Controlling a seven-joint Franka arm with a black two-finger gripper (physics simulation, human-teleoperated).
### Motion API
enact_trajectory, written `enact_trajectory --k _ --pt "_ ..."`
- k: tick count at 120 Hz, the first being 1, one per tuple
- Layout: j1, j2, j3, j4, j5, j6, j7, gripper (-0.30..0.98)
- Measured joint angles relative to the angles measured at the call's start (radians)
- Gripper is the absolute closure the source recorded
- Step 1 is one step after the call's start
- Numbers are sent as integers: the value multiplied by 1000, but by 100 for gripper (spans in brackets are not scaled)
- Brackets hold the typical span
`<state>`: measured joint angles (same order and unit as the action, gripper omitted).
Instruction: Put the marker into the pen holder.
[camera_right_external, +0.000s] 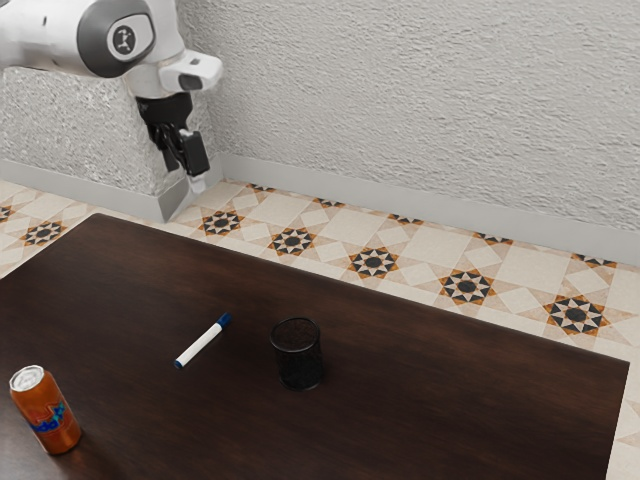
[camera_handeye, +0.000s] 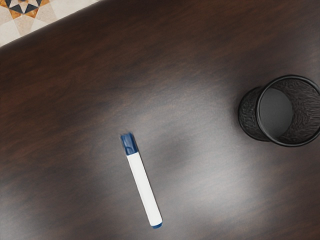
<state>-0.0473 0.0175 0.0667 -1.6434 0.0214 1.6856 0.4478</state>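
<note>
High above the table, toward the exterior view's upper left, is my black gripper (camera_right_external: 195, 182), well away from both objects. A white marker (camera_right_external: 201, 342) with a blue cap and blue end lies flat on the dark wood. The black mesh pen holder (camera_right_external: 299, 355) stands upright beside it, toward the exterior view's right. In the wrist view the marker (camera_handeye: 143, 185) lies apart from the pen holder (camera_handeye: 251, 115), whose visible inside holds nothing.
An orange soda can (camera_right_external: 47, 412) stands on the dark table (camera_right_external: 420, 400) near the exterior view's lower left corner. Behind the table's far edge are a patterned tile floor (camera_right_external: 430, 255) and a textured white wall (camera_right_external: 430, 110).
</note>
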Motion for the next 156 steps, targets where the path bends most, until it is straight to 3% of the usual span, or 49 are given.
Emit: enact_trajectory --k 35,69,87,107,129,156 --pt "-8 30 6 -26 2 54 101 0" --pt "21 96 39 -129 8 180 9 0" --pt "28 166 38 -181 67 297 -60 0" --pt "37 214 39 -265 46 438 -121 1" --pt "55 261 41 -290 32 541 -175 28" --pt "52 287 40 -364 28 633 -224 40"
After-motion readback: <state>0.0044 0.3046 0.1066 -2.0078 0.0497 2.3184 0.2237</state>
